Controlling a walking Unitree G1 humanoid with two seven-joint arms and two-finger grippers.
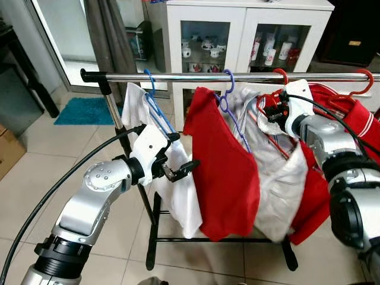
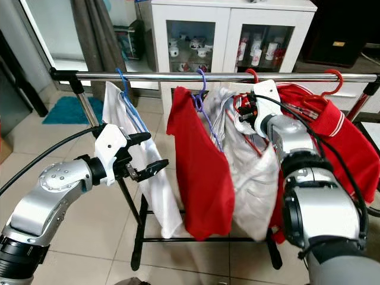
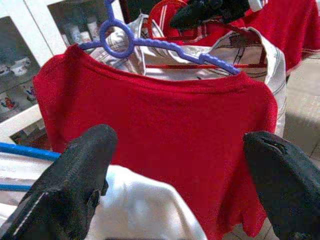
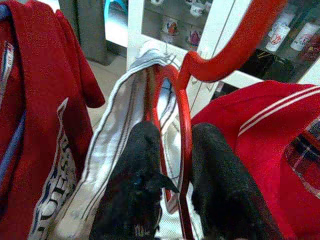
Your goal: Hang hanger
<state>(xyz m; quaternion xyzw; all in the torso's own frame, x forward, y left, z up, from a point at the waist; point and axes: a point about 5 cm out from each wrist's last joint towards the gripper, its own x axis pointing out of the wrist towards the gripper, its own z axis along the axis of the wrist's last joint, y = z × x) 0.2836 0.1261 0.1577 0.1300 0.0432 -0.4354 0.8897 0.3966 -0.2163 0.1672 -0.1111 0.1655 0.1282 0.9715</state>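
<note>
right gripper (image 4: 172,200) closed on red hanger (image 4: 200,65) under rail (image 1: 237,76), left gripper (image 1: 178,169) wide open, empty

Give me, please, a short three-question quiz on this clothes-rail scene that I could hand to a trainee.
1. True or false: the right gripper has its jaws closed on the red hanger.
2. Which garment hangs nearest the left gripper? A) red T-shirt B) white garment C) a green coat
3. Fill in: the red T-shirt hangs on a ____ hanger hooked over the rail.

Key: 1 true; 2 B; 3 purple. The left gripper's jaws stand open, holding nothing.
</note>
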